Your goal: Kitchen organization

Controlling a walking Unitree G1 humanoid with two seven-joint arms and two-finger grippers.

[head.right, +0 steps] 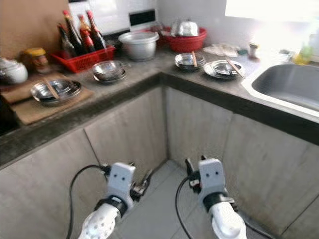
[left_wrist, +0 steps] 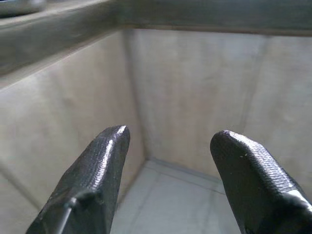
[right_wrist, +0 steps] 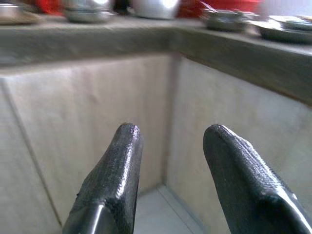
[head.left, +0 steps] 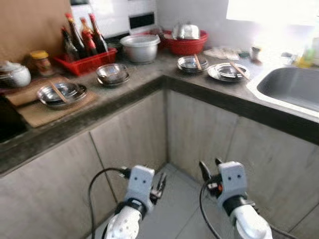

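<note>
An L-shaped dark stone counter [head.left: 149, 84] wraps around a corner in front of me. On it lie stacked steel dishes: one stack with chopsticks on a mat at the left [head.left: 60, 93], one of bowls [head.left: 112, 73] near the corner, and two more with chopsticks at the right [head.left: 192, 62] [head.left: 228, 71]. My left gripper [head.left: 160, 183] and right gripper [head.left: 210, 168] hang in front of the cabinet doors, at about the height of the counter top. Both are open and hold nothing, with fingers [left_wrist: 92, 175] [right_wrist: 114, 180] spread apart in the wrist views.
A red rack of sauce bottles [head.left: 82, 47], a steel pot [head.left: 140, 47] and a red basin [head.left: 187, 42] with a steel lid stand at the back. A white teapot [head.left: 14, 73] and a jar [head.left: 41, 60] sit far left. A steel sink [head.left: 294, 87] is at the right. Grey floor tiles [head.left: 174, 209] lie below.
</note>
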